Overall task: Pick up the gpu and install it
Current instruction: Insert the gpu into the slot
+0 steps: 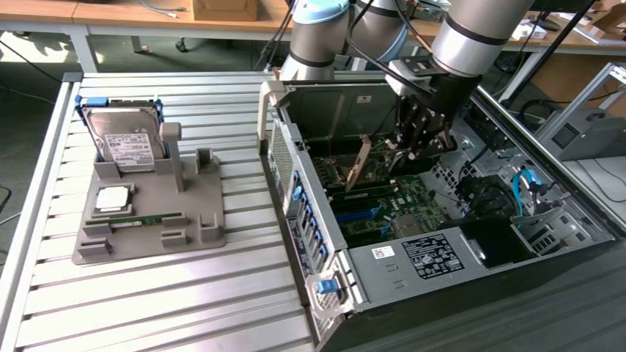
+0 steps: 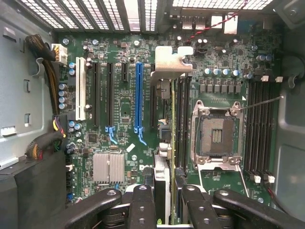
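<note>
My gripper (image 1: 418,143) reaches down into the open computer case (image 1: 323,242) over the motherboard (image 1: 377,213). It is shut on the gpu (image 1: 364,163), which hangs on edge just above the board. In the wrist view the gpu (image 2: 167,157) shows edge-on between my fingers (image 2: 143,205), and its metal end bracket (image 2: 170,59) points toward the case's rear wall. The card sits between the blue slot (image 2: 138,95) and the CPU socket (image 2: 217,133), over a black slot. Whether its edge touches the slot I cannot tell.
On the slatted table at the exterior view's left stands a grey holder (image 1: 146,227) with a silver hard drive (image 1: 127,143), a CPU chip (image 1: 113,198) and a green memory stick (image 1: 137,218). Cables (image 2: 45,138) and the case walls crowd the board's sides.
</note>
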### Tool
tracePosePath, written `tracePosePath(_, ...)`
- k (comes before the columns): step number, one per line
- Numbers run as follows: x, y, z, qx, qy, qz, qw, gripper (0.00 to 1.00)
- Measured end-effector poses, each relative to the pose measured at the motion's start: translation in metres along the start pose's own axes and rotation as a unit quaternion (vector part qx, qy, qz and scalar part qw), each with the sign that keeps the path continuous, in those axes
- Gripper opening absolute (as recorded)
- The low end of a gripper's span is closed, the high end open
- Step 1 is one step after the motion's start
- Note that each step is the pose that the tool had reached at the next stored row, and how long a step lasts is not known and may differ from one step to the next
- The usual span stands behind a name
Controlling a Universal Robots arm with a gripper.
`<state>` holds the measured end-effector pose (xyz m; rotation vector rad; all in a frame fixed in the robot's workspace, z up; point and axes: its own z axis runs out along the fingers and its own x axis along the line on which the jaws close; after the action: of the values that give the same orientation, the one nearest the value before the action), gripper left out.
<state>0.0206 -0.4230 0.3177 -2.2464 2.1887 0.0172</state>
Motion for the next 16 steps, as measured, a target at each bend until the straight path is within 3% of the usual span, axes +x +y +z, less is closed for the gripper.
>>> tracePosePath(16,0.0016,0.0042,0.0025,0.0000,0.0000,0.000,1.0000,0.27)
